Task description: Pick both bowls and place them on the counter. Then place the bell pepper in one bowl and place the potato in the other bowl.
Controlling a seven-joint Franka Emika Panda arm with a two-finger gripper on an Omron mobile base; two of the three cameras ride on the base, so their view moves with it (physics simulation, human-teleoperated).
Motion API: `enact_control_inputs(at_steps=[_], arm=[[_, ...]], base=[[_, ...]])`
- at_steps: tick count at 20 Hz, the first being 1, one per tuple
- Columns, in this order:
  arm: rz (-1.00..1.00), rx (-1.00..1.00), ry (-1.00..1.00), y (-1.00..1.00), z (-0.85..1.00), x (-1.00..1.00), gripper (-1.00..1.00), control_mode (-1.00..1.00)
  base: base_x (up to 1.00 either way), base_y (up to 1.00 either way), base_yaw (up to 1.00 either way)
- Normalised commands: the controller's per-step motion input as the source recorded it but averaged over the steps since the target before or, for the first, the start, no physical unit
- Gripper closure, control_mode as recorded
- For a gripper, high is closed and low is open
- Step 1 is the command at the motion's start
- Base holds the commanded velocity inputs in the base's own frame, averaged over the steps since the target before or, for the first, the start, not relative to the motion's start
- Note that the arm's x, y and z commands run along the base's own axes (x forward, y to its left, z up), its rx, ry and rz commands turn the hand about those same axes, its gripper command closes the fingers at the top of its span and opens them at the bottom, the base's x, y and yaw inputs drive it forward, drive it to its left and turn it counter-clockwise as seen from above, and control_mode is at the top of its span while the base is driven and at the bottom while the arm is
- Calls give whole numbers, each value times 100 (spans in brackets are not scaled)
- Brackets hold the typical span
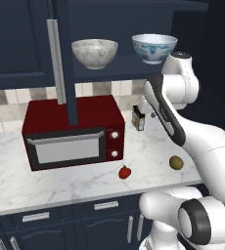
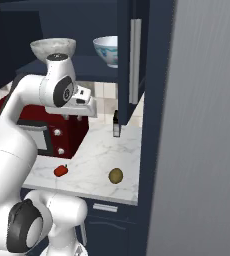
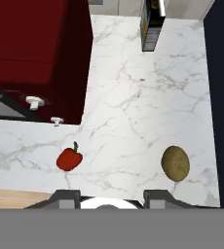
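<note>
Below our empty, part-spread pincer (image 3: 111,197) lies the white marble worktop (image 3: 133,97); both bowls, grey marbled stone-look (image 1: 94,52) and blue-patterned white (image 1: 154,47), sit well above it.

2 bowls (image 1: 94,52) on shelf (image 1: 124,72) — pepper (image 1: 125,172) left of potato (image 1: 176,162)

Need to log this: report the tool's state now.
Tool: open, holding nothing, above the counter.
</note>
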Motion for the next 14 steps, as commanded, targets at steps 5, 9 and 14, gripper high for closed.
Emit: enact_control_inputs(at_steps=[5, 9, 14], arm=[[0, 0, 0, 0, 0, 0, -100, -100], [3, -8, -6, 2, 20, 0, -100, -100], [7, -16, -9, 2, 47, 0, -100, -100]], base=[[0, 0, 0], [0, 0, 0], [0, 0, 0]])
